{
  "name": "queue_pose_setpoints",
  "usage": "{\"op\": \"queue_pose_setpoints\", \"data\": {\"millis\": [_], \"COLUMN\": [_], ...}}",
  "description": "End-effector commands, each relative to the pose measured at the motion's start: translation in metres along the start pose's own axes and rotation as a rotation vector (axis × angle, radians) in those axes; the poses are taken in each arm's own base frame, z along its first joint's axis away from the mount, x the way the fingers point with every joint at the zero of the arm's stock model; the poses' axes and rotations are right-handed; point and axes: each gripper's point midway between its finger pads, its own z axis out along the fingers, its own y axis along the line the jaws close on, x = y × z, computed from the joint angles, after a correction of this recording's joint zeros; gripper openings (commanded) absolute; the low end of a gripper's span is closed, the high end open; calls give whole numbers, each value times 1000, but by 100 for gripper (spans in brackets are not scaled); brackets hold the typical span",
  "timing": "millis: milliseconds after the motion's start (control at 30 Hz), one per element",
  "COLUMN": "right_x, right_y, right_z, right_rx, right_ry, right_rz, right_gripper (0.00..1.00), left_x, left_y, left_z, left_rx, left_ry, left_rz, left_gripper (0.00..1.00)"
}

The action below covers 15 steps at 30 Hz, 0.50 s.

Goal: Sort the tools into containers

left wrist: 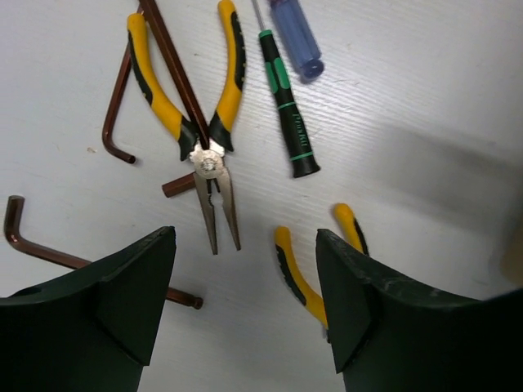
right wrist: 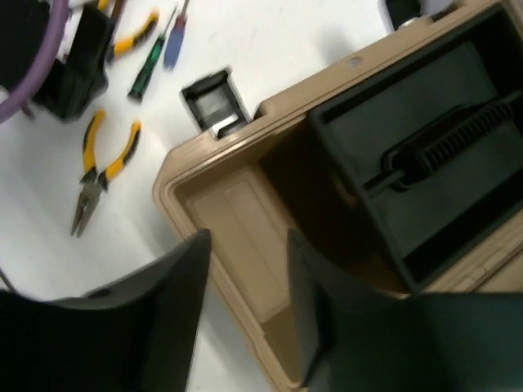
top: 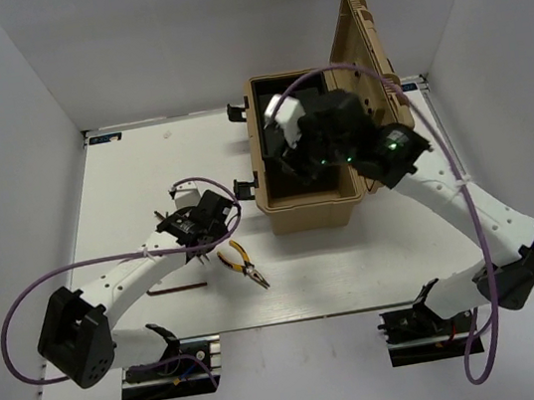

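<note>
Pickup step: left gripper (left wrist: 245,245), fingers apart, should drop onto needle-nose pliers (left wrist: 208,159); right gripper (right wrist: 248,245) hangs empty, fingers apart, over toolbox (right wrist: 204,167).

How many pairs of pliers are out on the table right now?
2. One pair of pliers lies left of the green-handled screwdriver; the second pair is partly behind the left gripper. Others may be hidden.

Tan toolbox (top: 315,215) stands far right, ribbed lid (top: 361,40) upright, interior dark. Left of it, lying flat: yellow-black pliers (left wrist: 208,122), a second pair (left wrist: 304,282) nearby, brown hex keys (left wrist: 114,106), green screwdriver (left wrist: 286,106), blue-handled screwdriver (left wrist: 296,37).
</note>
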Motion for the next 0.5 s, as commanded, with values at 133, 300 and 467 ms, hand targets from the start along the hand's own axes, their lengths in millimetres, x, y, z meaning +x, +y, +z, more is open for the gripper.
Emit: {"op": "queue_pose_setpoints", "data": {"millis": [133, 300, 467], "right_x": [21, 25, 35], "right_y": [10, 20, 32], "right_z": [18, 29, 37], "right_rx": [78, 60, 20], "right_ry": [85, 89, 102], "right_rz": [-133, -124, -98], "right_gripper": [3, 0, 0], "left_x": [-18, -43, -43], "left_y": [9, -5, -11], "left_z": [15, 28, 54], "left_rx": [-74, -40, -45], "left_ry": [-13, -22, 37], "left_rz": [-92, -114, -69], "left_gripper": [68, 51, 43]}}
